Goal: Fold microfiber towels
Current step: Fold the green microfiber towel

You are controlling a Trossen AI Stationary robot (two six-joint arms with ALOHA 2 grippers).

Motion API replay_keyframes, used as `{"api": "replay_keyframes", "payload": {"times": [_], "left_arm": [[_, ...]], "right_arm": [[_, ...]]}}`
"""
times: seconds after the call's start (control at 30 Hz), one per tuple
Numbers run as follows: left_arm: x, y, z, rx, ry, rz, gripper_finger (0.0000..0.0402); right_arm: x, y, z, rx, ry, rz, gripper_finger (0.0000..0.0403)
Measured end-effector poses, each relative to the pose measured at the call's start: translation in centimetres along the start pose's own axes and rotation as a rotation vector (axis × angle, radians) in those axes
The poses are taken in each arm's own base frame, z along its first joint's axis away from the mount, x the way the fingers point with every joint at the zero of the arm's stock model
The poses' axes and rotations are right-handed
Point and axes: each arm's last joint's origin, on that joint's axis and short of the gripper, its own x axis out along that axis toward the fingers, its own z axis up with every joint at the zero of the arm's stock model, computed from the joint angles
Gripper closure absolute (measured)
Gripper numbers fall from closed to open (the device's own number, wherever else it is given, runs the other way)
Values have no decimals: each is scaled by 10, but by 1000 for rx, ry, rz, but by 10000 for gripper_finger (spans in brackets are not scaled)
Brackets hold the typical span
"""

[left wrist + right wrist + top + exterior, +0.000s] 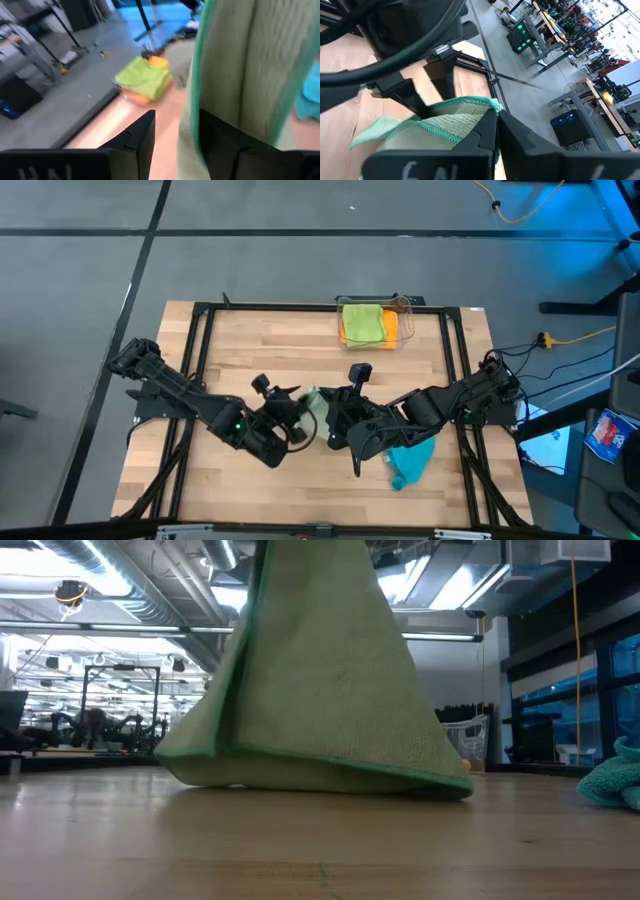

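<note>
A pale sage green towel [320, 690] with a green stitched hem hangs like a tent at the table's middle [316, 402], its lower edge [320, 775] resting on the wood. My right gripper [492, 117] is shut on its top and reaches in from the table's right [335, 420]. My left gripper [175, 135] is open, close beside the hanging towel [250, 65] on its left side [297, 415]. A teal towel [412, 462] lies crumpled near the right front. Lime green [362, 323] and orange [390, 327] towels lie in the bin. My right gripper pinches the sage towel's hemmed top edge [470, 106] between its two fingers, coming from the table's right and slanting downward. The towel hangs below the fingers, spreading out, with its bottom edge [400, 780] on the table. My left gripper's fingers stand beside the towel's edge [192, 90]; whether they touch it I cannot tell.
A clear plastic bin [403, 308] stands at the table's far edge, right of middle. The teal towel [615, 780] lies to the right of the hanging one. Bare wood stretches across the left and near parts of the table [200, 480].
</note>
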Motion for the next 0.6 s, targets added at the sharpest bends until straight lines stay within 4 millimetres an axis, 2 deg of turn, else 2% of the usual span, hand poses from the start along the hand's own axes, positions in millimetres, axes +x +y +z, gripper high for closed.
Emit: {"api": "replay_keyframes", "payload": {"times": [0.33, 0.6], "left_arm": [[1, 10, -16, -36, 144, 2, 264], [9, 10, -49, -14, 247, -1, 264]], "right_arm": [[0, 0, 0, -1, 0, 0, 386], [0, 0, 0, -1, 0, 0, 386]]}}
